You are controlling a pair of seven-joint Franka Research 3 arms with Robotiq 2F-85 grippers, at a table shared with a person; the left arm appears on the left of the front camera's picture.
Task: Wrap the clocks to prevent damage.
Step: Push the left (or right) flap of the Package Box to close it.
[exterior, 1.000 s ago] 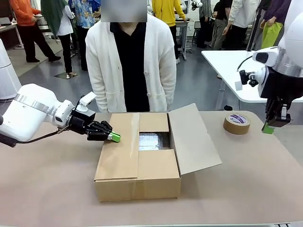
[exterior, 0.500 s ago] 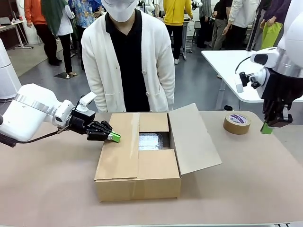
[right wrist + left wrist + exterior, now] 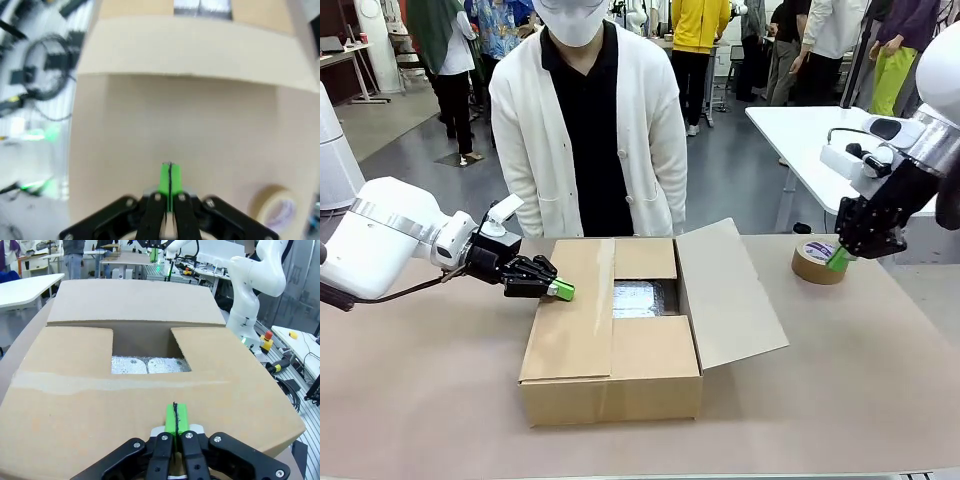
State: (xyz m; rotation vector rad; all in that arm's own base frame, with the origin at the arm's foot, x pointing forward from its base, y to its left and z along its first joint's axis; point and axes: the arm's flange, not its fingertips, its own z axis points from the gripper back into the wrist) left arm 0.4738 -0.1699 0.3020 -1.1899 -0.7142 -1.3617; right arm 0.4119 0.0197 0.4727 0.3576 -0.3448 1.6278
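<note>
The shut, empty right pincer (image 3: 837, 259) has swung inward toward the box's open right flap, while the shut, empty left pincer (image 3: 560, 291) should press the brown cardboard box (image 3: 610, 385) flap (image 3: 570, 325) flat over the silver-wrapped clocks (image 3: 642, 298) mid-frame.

Brown tape roll (image 3: 820, 261), flat on tan table (image 3: 420, 400), far right. Person in white cardigan (image 3: 588, 130) at far side. White table (image 3: 790, 135) beyond, right.

Bright even indoor light, soft shadows, front view sharp, right wrist view motion-blurred, wide-angle distortion at wrist-cam edges
</note>
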